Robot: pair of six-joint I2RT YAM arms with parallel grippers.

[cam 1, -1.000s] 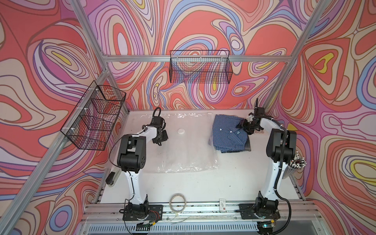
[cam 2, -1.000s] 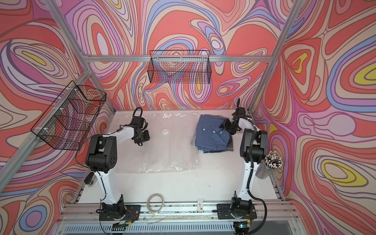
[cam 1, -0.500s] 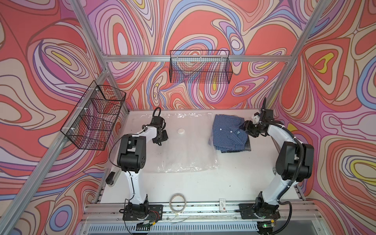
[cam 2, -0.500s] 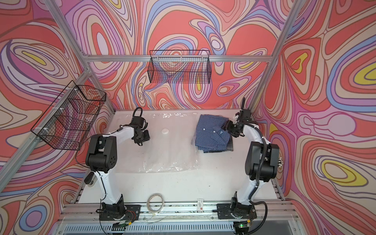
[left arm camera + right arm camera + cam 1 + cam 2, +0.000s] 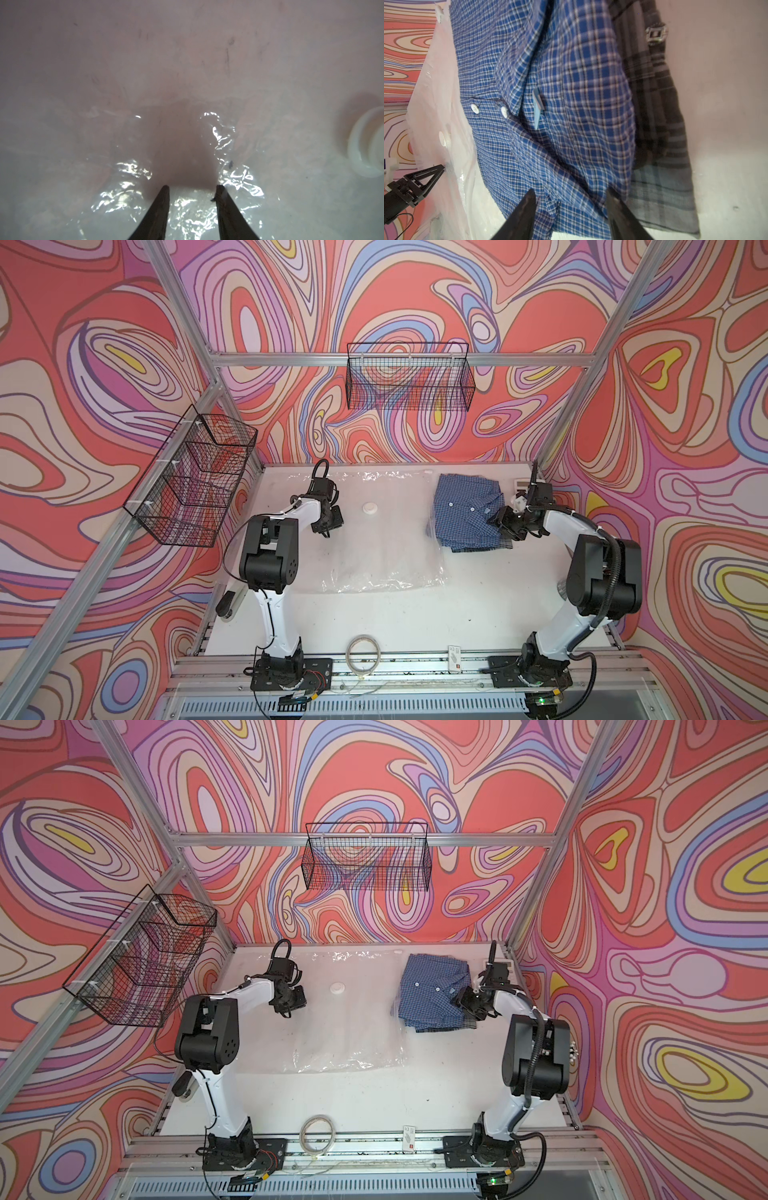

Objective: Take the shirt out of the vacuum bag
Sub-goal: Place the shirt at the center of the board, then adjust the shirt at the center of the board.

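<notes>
The vacuum bag [image 5: 374,556] [image 5: 345,1036] lies flat on the white table in both top views, clear and crinkly, with its round white valve [image 5: 370,509] [image 5: 367,143] facing up. A folded blue plaid shirt [image 5: 461,506] [image 5: 428,986] [image 5: 571,93] rests at the bag's right edge, mostly off the plastic. My right gripper [image 5: 500,522] [image 5: 570,192] is at the shirt's right side, open, with a fold of the fabric between its fingers. My left gripper [image 5: 328,526] [image 5: 192,187] stands open at the bag's left part, its tips down on the plastic.
A dark grey plaid cloth [image 5: 660,124] shows under the shirt's right side. A tape roll [image 5: 363,651] and a small card [image 5: 454,657] lie at the front edge. Wire baskets hang on the left wall [image 5: 195,477] and the back wall [image 5: 409,377].
My right arm's elbow has swung out to the right while its gripper stayed at the shirt's right edge and its jaws narrowed a little. The shirt, bag and left arm have not moved.
</notes>
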